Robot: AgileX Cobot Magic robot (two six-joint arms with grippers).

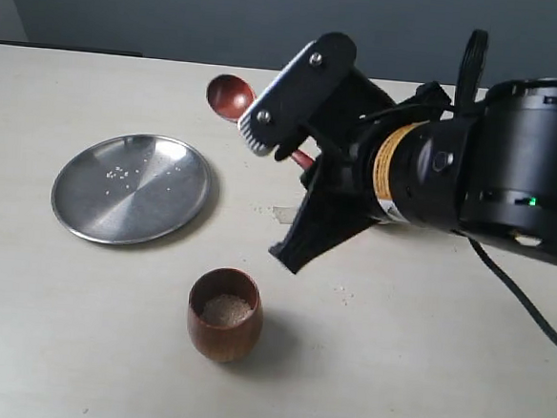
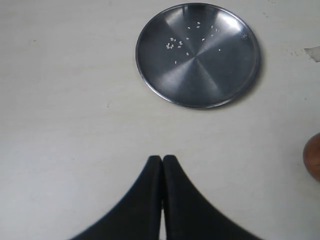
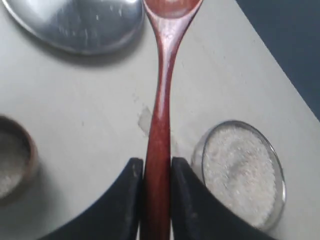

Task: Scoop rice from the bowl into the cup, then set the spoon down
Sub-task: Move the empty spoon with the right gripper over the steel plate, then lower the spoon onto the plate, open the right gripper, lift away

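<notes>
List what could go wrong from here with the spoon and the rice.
1. The right gripper holds the spoon only by its slim handle; it might twist or slip on being set down.
2. The cup, already holding rice, stands near the arm; a low sweep could tip it.
3. The bowl of rice sits beside the handle and could be nudged.

I see the table obliquely from above in the exterior view. Both wrist views face down, the right one nearer. All three share the plate and cup.
</notes>
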